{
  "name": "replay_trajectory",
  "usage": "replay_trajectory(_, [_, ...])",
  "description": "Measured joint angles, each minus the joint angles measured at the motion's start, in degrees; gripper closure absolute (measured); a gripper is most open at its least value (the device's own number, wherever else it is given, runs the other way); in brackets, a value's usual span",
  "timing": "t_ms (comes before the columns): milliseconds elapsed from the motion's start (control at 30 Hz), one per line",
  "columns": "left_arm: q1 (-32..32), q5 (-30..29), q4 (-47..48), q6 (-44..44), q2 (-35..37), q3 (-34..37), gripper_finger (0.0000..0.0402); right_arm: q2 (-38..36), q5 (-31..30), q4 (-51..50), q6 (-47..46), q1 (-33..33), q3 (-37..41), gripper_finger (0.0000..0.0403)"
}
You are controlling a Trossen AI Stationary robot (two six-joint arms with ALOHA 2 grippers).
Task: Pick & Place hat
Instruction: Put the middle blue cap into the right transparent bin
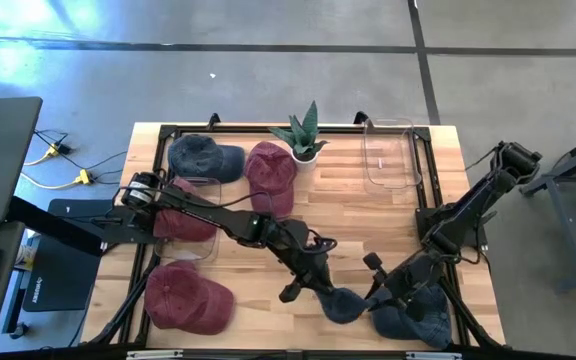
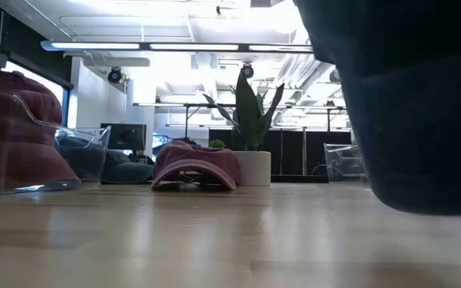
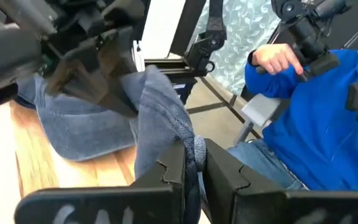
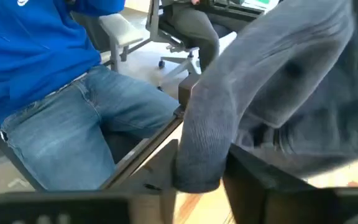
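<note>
Pincers: left pincer (image 3: 192,163) and right pincer (image 4: 199,167) both clamp blue hat (image 1: 348,303) | nearby: maroon hat (image 1: 186,297), plant (image 1: 302,135)

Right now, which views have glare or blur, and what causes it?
Low view: ceiling lights glare, and a dark blue hat looms blurred at the lens. Left wrist view: the other arm's gripper is blurred. High view: evenly lit, with a bright patch on the floor.

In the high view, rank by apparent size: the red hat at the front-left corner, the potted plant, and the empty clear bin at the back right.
1. Red hat: largest.
2. Clear bin.
3. Potted plant: clearly smallest.
</note>
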State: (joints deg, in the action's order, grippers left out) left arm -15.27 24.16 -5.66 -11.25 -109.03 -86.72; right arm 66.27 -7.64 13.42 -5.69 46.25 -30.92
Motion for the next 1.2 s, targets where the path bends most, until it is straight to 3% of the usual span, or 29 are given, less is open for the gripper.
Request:
replay_trajectory(167, [-0.09, 2.82, 2.47, 0.08, 0.0, 0.0, 0.0373, 0.01, 2.75, 0.6, 2.59, 0.71, 0.0, 0.0388])
replay_trajectory(333, [-0.11, 5.68, 2.49, 1.03, -0.04, 0.02, 0.0373, -0.01, 5.73, 3.77, 2.79, 1.84, 0.0, 0.0376])
replay_trajectory(567, [-0.11, 6.39, -1.16, 3.54, -0.04, 0.02, 0.0359, 0.01, 6.94, 3.77, 4.28, 0.34, 0.0, 0.039])
replay_trajectory(1000, [-0.09, 7.8, 2.25, 9.15, -1.05, -0.03, 0.0166, 0.1, 6.79, 5.06, 8.44, 0.0, 0.02, 0.0389])
replay_trajectory(1200, [-0.1, 7.64, 2.88, 13.02, -3.22, -0.27, 0.0116, 0.1, 6.71, 6.16, 10.73, 1.71, 0.04, 0.0396])
